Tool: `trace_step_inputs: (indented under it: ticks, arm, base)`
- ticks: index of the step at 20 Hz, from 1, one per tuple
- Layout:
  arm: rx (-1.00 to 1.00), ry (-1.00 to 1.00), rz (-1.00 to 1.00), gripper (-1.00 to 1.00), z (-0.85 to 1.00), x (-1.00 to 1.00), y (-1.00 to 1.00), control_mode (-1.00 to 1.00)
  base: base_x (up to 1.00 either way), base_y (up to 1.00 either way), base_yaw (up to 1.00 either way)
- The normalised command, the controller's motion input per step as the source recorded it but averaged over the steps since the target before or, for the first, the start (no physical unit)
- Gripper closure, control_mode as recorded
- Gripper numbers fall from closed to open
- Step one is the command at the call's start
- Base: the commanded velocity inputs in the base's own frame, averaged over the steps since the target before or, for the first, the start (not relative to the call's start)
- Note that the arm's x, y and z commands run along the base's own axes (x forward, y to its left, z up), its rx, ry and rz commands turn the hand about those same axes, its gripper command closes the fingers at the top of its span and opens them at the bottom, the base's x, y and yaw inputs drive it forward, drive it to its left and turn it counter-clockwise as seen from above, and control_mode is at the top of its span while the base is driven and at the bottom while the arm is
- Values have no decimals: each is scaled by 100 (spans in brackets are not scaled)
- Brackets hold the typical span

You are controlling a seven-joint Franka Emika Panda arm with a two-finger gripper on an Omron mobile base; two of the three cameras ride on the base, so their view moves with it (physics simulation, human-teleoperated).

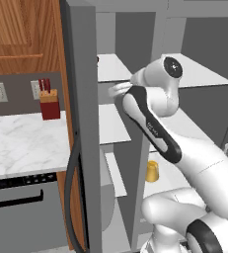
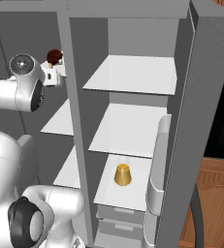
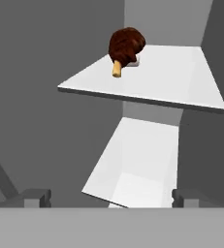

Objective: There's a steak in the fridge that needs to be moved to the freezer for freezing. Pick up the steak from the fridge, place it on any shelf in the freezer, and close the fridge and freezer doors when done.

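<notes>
Hand view: spread hand (image 3: 111, 197) facing steak (image 3: 125, 47)

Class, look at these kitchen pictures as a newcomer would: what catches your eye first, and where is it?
The big white robot arm reaches into the open grey unit. A dark red-brown steak lies on an upper white shelf of the narrower compartment. A yellow cup-shaped thing stands on a lower shelf of the wider one.
</notes>
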Motion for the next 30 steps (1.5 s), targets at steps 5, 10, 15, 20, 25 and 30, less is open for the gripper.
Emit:
trace_step_inputs:
  ticks: [5, 10, 15, 20, 25, 30]
  arm:
    - [0, 0, -5, -100, 14, -100, -37, -100]
    - [0, 0, -6, -100, 11, -100, -38, -100]
    - [0, 0, -14, -100, 0, -83, -50, -100]
    - [0, 0, -22, -100, 0, -22, -67, -100]
    - [-1, 1, -32, -100, 0, -6, -60, -100]
    - [1, 2, -11, -100, 0, -10, -27, -100]
  base:
    - [0, 0, 0]
    - [0, 0, 0]
    - [0, 0, 0]
    - [0, 0, 0]
    - [0, 0, 0]
    - [0, 0, 0]
